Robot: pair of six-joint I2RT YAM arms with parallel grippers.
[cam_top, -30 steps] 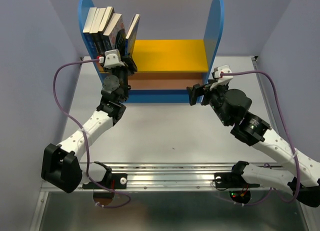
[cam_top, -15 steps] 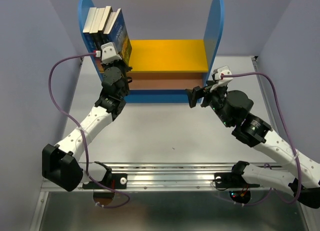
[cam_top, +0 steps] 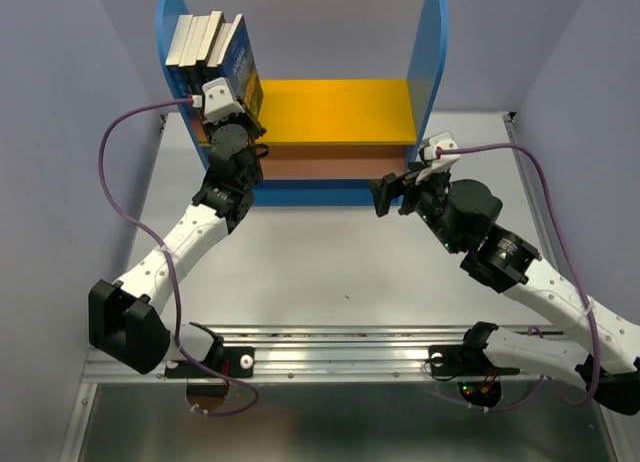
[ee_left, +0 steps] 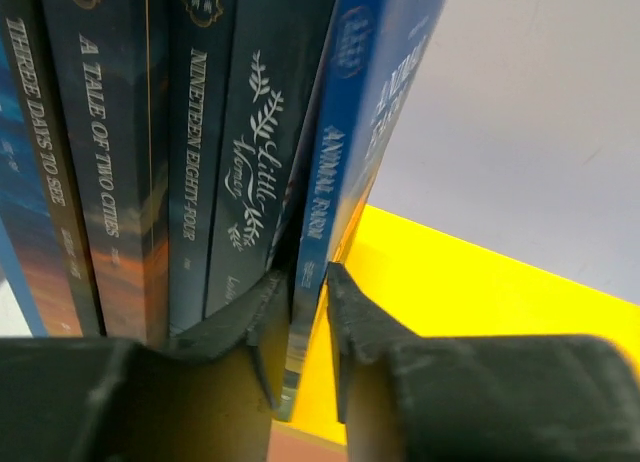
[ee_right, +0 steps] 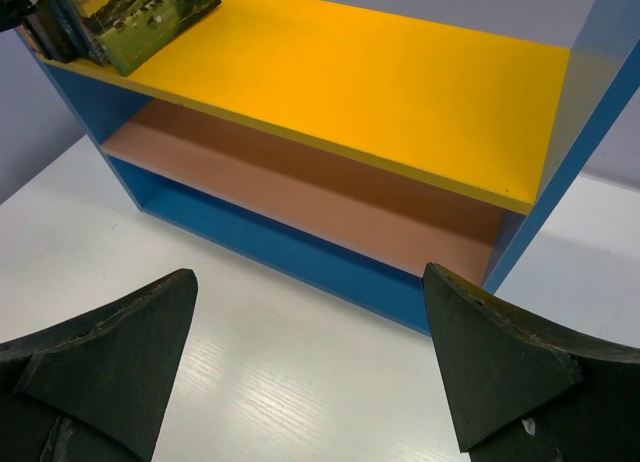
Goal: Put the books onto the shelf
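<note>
Several books (cam_top: 210, 42) stand upright in a row at the left end of the shelf's yellow upper board (cam_top: 340, 107), against the left blue panel. In the left wrist view I read their spines; the rightmost is the blue Animal Farm (ee_left: 345, 132). My left gripper (ee_left: 305, 277) (cam_top: 240, 117) straddles the foot of that spine. Its jaws stand narrowly apart, with a thin gap on the right side. My right gripper (cam_top: 390, 194) (ee_right: 310, 272) hangs wide open and empty above the table, in front of the shelf's (ee_right: 380, 82) right half.
The shelf's right blue panel (cam_top: 433, 42) rises close to my right wrist. The brown lower board (ee_right: 330, 197) and blue base (ee_right: 300, 257) lie ahead of the right gripper. White tabletop (cam_top: 330, 262) spreads between the arms.
The rightmost book, leaning apart a second ago, now stands against the row. My left gripper pushed in with it, closed, then eased slightly. The right arm barely shifted left.
</note>
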